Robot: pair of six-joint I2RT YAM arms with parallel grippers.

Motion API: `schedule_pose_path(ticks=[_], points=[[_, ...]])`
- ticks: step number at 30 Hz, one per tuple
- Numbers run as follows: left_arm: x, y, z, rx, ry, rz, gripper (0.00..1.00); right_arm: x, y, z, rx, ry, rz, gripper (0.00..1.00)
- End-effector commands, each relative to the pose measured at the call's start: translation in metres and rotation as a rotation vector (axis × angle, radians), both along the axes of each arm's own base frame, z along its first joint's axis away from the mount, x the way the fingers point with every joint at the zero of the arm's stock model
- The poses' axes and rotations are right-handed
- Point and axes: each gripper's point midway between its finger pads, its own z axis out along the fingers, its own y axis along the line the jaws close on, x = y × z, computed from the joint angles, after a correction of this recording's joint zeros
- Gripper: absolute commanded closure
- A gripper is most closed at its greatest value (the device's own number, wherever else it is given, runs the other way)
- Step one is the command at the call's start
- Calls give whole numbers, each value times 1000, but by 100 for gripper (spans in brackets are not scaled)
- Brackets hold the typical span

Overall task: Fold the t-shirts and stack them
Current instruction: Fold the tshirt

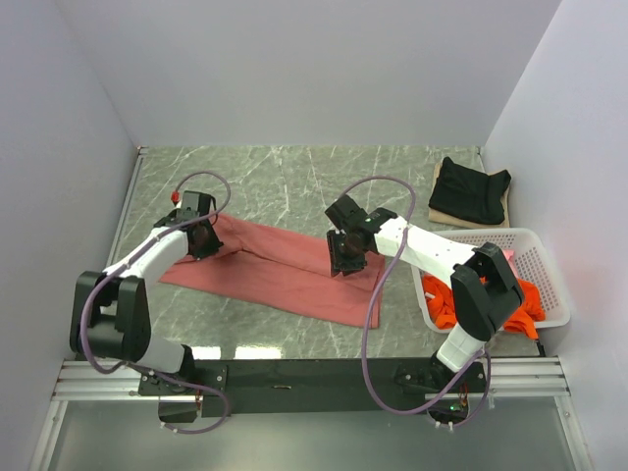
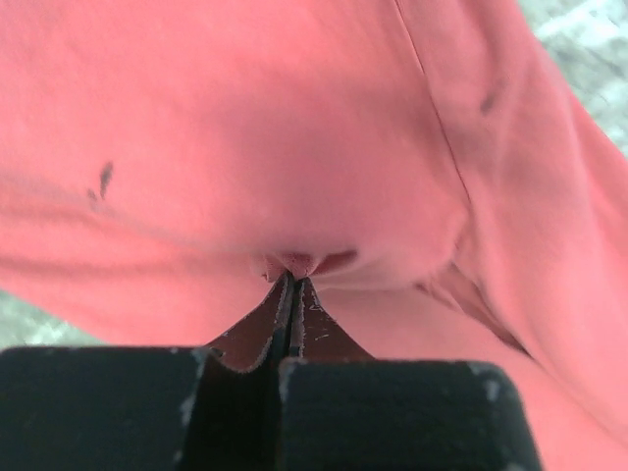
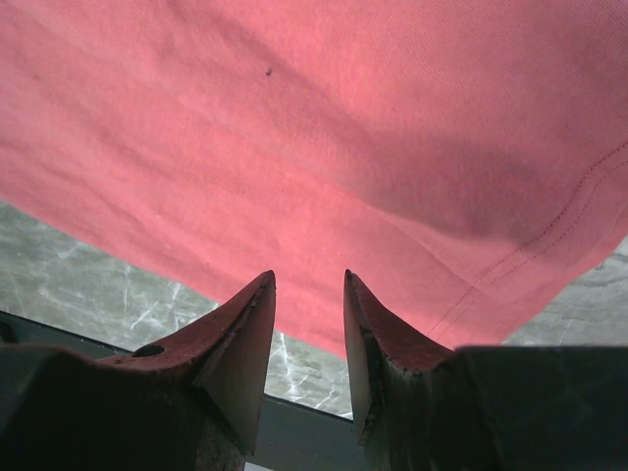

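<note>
Across the table's middle lies the brick-red t-shirt (image 1: 285,275). At its 9 o'clock end the left gripper (image 2: 291,280) is clamped on a pinch of cloth; toward 3 o'clock the right gripper (image 3: 309,294) hovers, jaws parted, holding nothing.

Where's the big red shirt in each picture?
Top view: the red t-shirt lies spread across the middle of the picture.
Left wrist: the red t-shirt fills nearly the whole picture, a fold pinched in the shut left claw.
Right wrist: the red t-shirt fills the top, beyond the open right claw.
Shared landmark: grey marble table beside the shirt in all three.
</note>
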Motion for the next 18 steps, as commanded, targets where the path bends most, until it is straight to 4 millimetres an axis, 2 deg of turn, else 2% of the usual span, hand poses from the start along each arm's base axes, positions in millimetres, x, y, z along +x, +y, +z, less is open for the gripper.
schedule_pose_path(ticks=[1,9,12,13,18], points=[[-11,-16,17,-102,10,4,100,1,6,15,46,-44,5,59],[-53,-27,5,-182,116,-2,100,1,4,12,40,-41,5,59],[-60,-27,7,-185,139,-6,89,-1,5,11,45,-35,6,59],[-61,-27,9,-185,141,-6,75,-2,5,10,45,-33,7,59],[-51,-28,37,-234,71,9,49,-3,3,10,43,-32,2,59]])
